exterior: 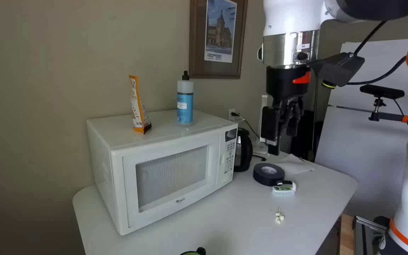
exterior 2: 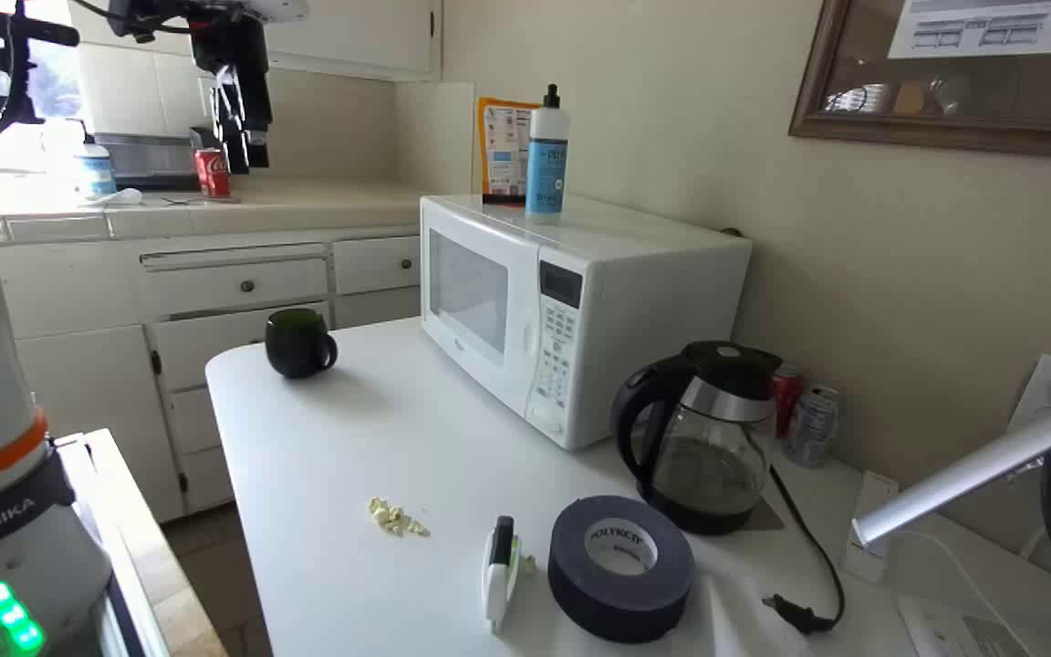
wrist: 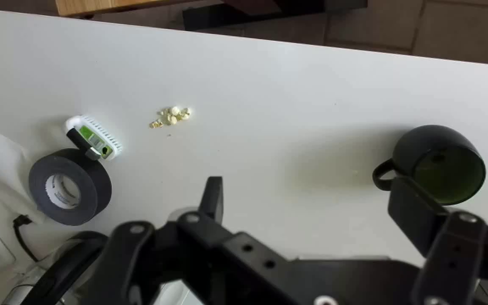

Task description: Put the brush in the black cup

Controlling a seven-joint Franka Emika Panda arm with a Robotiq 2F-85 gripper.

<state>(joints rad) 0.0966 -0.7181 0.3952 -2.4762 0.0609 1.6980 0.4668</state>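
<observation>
Brush [wrist: 95, 139] sits on the table [wrist: 252, 97], right beside the tape [wrist: 89, 180]. I can't tell if they touch. Some pale bits [wrist: 173, 115] lie near them. The cup [wrist: 428, 146] stands upright, well apart from the brush. The gripper [wrist: 311, 205] hangs high over the table, and it is spread out wide.

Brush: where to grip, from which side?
Likely pinch the brush from above, across its narrow width: in the wrist view it is longer than wide, its label side mostly in plain view. Favor the rounded white end; the tape roll sits close to the other end and could crowd the grip there.
</observation>
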